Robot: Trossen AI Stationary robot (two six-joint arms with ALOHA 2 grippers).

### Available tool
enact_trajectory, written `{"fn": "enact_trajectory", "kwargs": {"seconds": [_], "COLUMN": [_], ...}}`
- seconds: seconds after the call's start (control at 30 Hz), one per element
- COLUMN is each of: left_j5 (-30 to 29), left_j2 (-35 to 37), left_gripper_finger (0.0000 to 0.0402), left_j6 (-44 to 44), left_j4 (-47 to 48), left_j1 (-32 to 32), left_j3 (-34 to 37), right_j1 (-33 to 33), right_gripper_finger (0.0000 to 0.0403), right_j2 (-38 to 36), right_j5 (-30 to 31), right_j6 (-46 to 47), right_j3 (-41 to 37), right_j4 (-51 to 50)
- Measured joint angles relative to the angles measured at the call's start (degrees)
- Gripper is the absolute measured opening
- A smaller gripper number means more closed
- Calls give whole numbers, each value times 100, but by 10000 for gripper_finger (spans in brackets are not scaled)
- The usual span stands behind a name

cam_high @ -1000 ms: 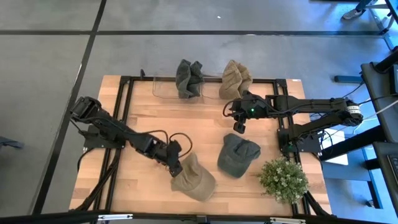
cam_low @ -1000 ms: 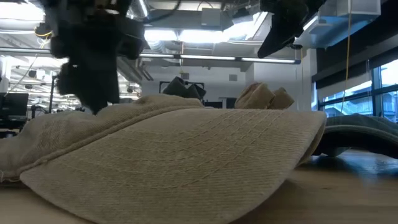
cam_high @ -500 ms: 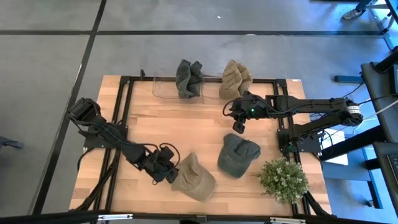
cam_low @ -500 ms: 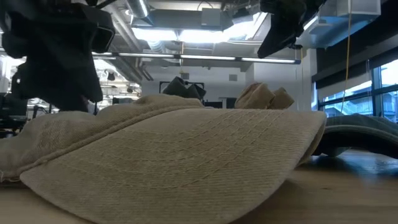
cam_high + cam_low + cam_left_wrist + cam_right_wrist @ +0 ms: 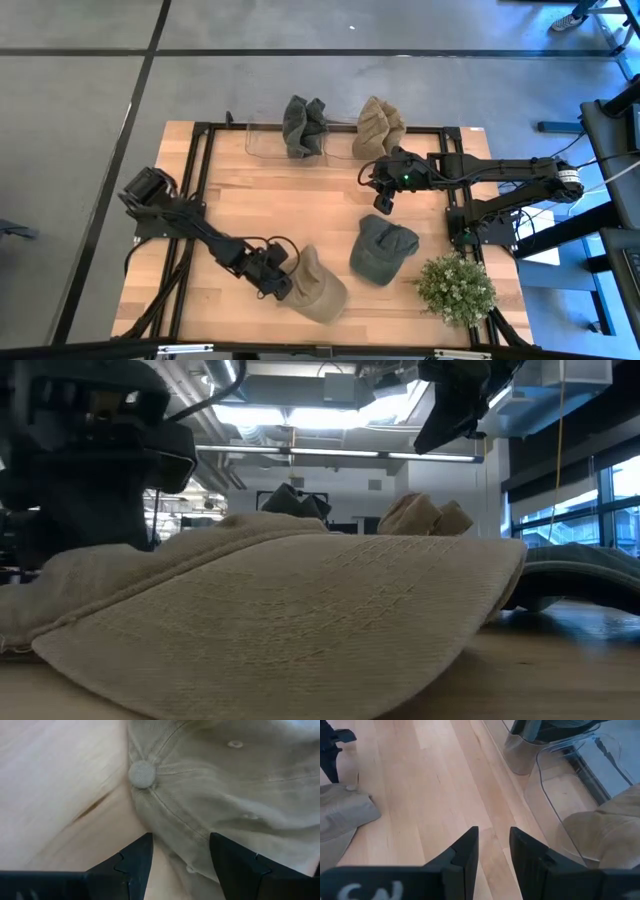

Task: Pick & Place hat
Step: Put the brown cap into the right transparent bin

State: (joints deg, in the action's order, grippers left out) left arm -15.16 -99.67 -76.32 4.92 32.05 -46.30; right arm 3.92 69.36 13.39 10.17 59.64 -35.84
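Note:
A tan hat (image 5: 318,290) lies crown up near the table's front edge, filling the low view (image 5: 300,610). My left gripper (image 5: 281,284) stands open at its left side, low over the table. In the left wrist view (image 5: 180,842) one finger is over the wood and the other over the crown, below the top button (image 5: 142,773). A dark green hat (image 5: 382,250) lies to the right. My right gripper (image 5: 385,203) hovers open above the table beyond it, nothing between its fingers (image 5: 492,845). My left gripper's fingers (image 5: 135,862) straddle the edge of the tan hat's crown (image 5: 175,827), slanting down from the table's left. I cannot tell whether either finger touches the cloth. The hat lies flat on the table.
At the far edge two clear bins hold a dark green hat (image 5: 303,125) and a tan hat (image 5: 378,125). A potted plant (image 5: 455,288) stands at the near right corner. Bare wood lies between the two arms.
My left gripper has sunk toward the table and come toward the near edge, closing in on the tan hat's left side, with its fingers still open. The hat has stayed where it was.

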Motion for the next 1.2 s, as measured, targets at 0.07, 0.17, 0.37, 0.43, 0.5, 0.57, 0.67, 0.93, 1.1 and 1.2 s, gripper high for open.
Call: {"fn": "enact_trajectory", "kwargs": {"seconds": [0.07,0.17,0.37,0.43,0.5,0.57,0.67,0.93,1.1,1.2], "left_j5": [68,-4,-221,-305,-326,-347,-94,25,177,618], "left_j2": [-85,-114,-14,-18,-20,-23,-13,-31,32,203], "left_gripper_finger": [192,192,192,192,191,185,159,40,6,4], "left_j6": [2,20,536,593,607,609,618,1383,2511,3304], "left_j4": [-50,-95,-135,-133,-127,-120,-110,-113,17,200], "left_j1": [-80,-90,18,0,-81,-152,-277,-581,-1026,-1363], "left_j3": [-21,-20,-4,-2,-2,0,2,9,-58,-249], "right_j1": [0,0,0,0,0,0,0,0,1,2], "right_gripper_finger": [111,111,111,111,111,111,111,111,111,111], "right_j2": [0,0,0,0,0,0,0,0,0,0], "right_j5": [0,-1,-3,-5,-5,-7,-7,-9,-32,-421], "right_j6": [0,22,43,156,164,148,154,144,113,-161], "right_j3": [0,1,0,1,0,0,0,0,0,0], "right_j4": [-2,-2,118,201,222,232,285,442,547,662]}}
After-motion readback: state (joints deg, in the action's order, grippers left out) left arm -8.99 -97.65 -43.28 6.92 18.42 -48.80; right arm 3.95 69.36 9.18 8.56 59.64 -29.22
